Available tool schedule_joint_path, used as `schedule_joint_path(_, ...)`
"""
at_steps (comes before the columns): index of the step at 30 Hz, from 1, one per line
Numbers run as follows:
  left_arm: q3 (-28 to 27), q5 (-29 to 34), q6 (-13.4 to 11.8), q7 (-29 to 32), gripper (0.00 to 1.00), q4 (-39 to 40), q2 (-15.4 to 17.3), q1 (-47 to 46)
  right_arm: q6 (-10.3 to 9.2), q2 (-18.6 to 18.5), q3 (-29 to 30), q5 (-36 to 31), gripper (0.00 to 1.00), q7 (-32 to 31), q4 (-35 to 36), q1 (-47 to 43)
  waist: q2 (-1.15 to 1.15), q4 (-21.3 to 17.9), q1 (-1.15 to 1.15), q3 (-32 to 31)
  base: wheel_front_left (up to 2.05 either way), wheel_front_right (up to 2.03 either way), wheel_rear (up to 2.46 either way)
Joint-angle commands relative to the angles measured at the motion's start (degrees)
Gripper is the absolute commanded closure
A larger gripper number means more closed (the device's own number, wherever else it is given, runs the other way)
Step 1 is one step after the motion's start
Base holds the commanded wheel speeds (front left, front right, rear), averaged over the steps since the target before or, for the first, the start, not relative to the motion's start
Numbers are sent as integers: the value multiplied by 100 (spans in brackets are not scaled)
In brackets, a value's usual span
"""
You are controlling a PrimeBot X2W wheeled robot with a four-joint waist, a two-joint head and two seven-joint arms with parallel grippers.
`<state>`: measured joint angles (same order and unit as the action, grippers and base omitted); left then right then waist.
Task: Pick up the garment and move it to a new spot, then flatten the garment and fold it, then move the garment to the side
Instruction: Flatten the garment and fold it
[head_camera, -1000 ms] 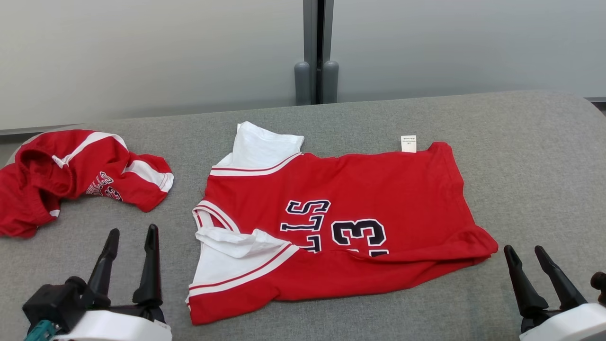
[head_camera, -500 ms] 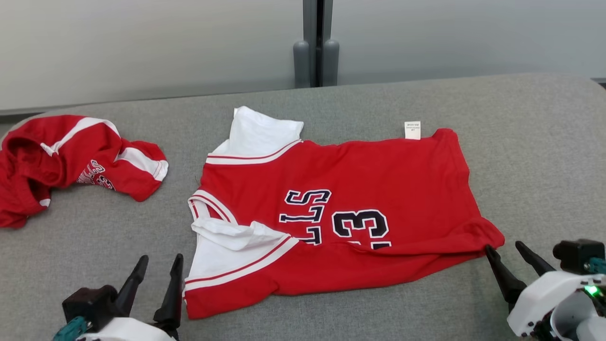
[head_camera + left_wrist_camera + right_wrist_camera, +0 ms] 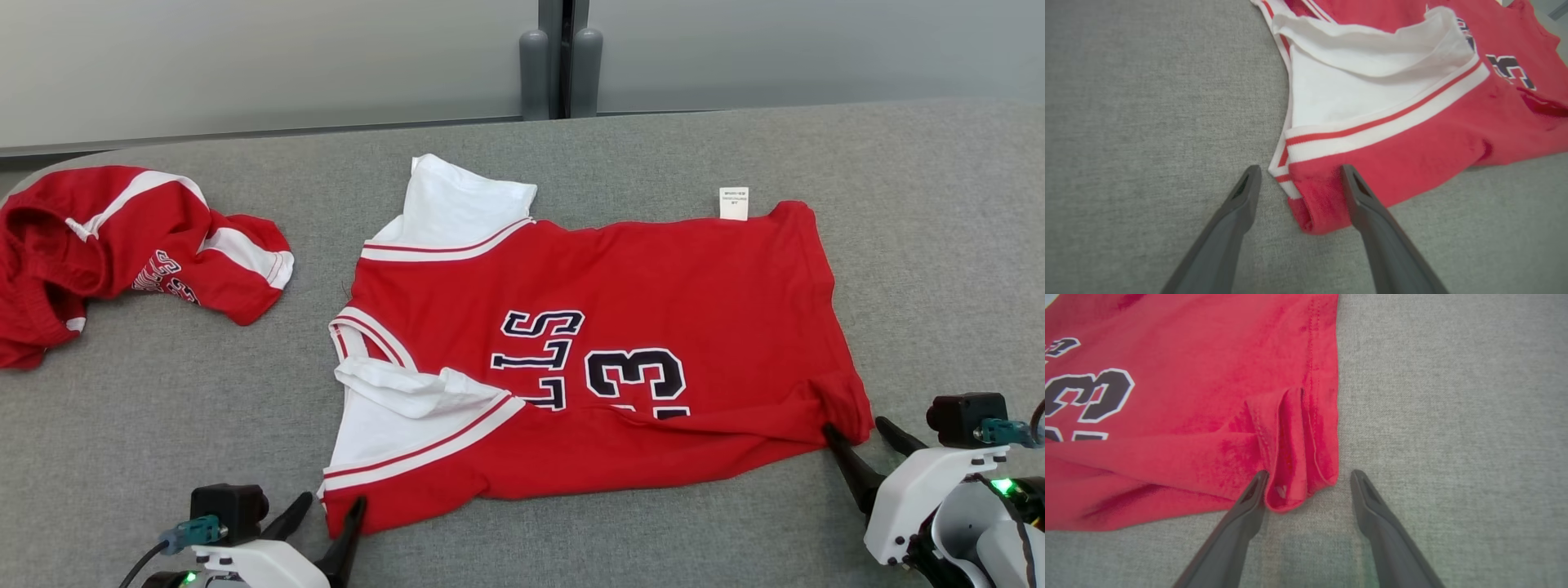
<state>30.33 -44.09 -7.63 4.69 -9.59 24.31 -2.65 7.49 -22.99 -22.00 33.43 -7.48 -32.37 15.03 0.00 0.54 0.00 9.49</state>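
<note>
The garment [image 3: 653, 327] is a red jersey with white sleeves and dark lettering, spread sideways on the grey table [image 3: 939, 245]. Its near long edge is folded over and hides part of the lettering. My left gripper [image 3: 326, 510] stands open at the near left corner. In the left wrist view the red corner [image 3: 1314, 204] lies between the open left gripper's [image 3: 1299, 169] fingers. My right gripper [image 3: 856, 426] is open at the near right hem corner. The right wrist view shows that bunched hem corner [image 3: 1294, 465] between the right gripper's [image 3: 1308, 473] fingers.
A second red and white garment [image 3: 122, 253] lies crumpled at the table's left end. A grey wall with a dark post [image 3: 563, 57] runs behind the table. A white label [image 3: 733, 203] sticks out from the jersey's far edge.
The head camera has tilted down, shifting the whole picture. Both grippers have come down and inward to the jersey's near corners, staying open. The jersey has not moved.
</note>
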Motion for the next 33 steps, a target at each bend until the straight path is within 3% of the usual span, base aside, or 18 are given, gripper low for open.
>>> schedule_joint_path(1,7,-67,36,63,0,-3,18,-80,1,-1,-44,36,0,7,-80,-23,0,9,0,9,0,0,0)
schedule_joint_path(6,158,-209,154,411,0,-216,-99,-194,1,-14,-109,72,0,54,-209,30,0,32,0,0,0,0,0)
schedule_joint_path(7,190,-209,172,460,12,-290,-96,-230,1,-10,-133,70,0,70,-217,55,0,32,0,-8,0,0,0)
schedule_joint_path(9,233,-196,206,517,76,-410,-113,-292,1,-26,-155,38,5,112,-239,106,0,28,0,-25,0,0,0)
schedule_joint_path(10,249,-221,222,533,100,-447,-143,-319,1,-26,-162,34,28,130,-242,123,0,25,0,-32,0,0,0)
schedule_joint_path(11,262,-238,245,544,100,-476,-165,-335,1,-39,-163,10,50,159,-244,145,0,20,0,-40,0,0,0)
schedule_joint_path(12,262,-245,264,537,100,-506,-178,-338,1,-46,-167,14,56,179,-255,165,0,15,0,-50,0,0,0)
schedule_joint_path(13,262,-251,259,532,100,-529,-175,-344,0,-45,-173,20,69,181,-264,178,0,9,0,-63,0,0,0)
schedule_joint_path(14,258,-263,281,520,100,-552,-172,-350,-1,-52,-182,30,100,180,-275,183,0,4,0,-85,0,0,0)
schedule_joint_path(18,226,-317,295,460,100,-521,-169,-267,-2,-73,-178,94,100,208,-295,109,0,1,0,-204,0,0,0)
schedule_joint_path(23,194,-448,286,651,100,-163,65,-21,-2,-165,-133,301,100,70,-107,-95,0,-8,0,-363,0,0,0)
schedule_joint_path(33,135,-712,-35,1367,100,1016,815,751,-7,-646,138,890,100,-1144,706,-932,0,-21,0,-434,0,0,0)
